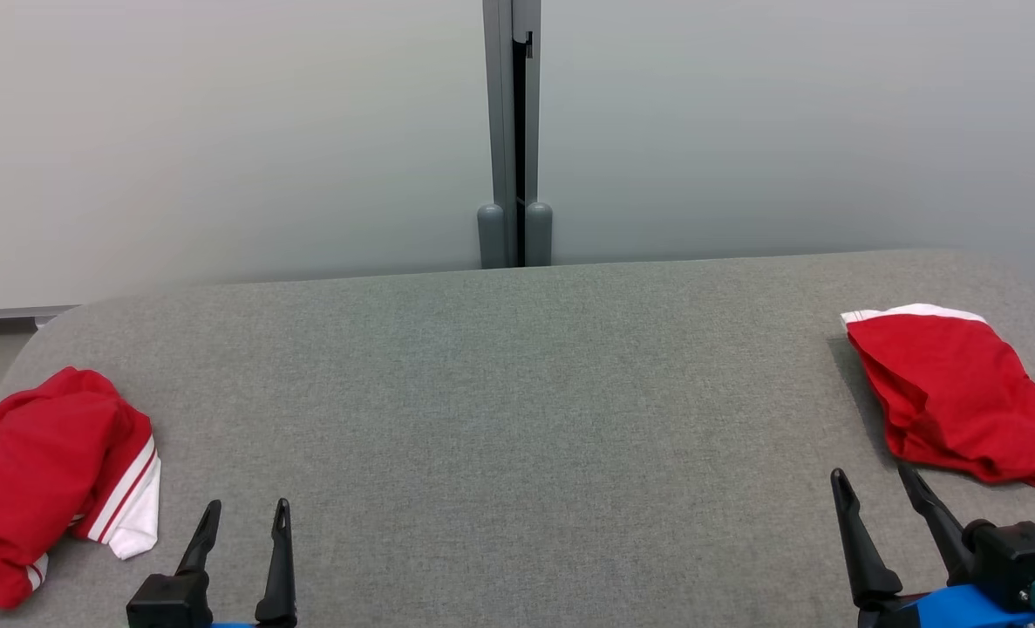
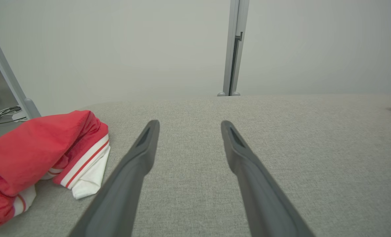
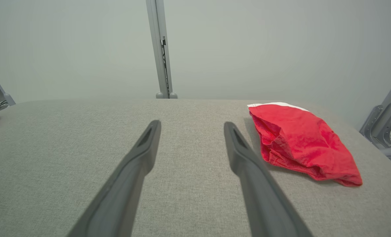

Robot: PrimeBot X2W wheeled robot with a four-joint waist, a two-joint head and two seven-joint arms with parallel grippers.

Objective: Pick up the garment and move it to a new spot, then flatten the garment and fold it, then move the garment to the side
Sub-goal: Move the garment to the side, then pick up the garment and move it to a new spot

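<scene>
Grey table [image 1: 517,419], crumpled red garment [image 1: 42,475] left, folded red garment [image 1: 953,401] right

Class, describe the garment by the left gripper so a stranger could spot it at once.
At the left edge of the grey table, beside the left gripper, lies a crumpled red garment. Unlike the flatter red garment on the right, it shows a white band with red stripes.
</scene>
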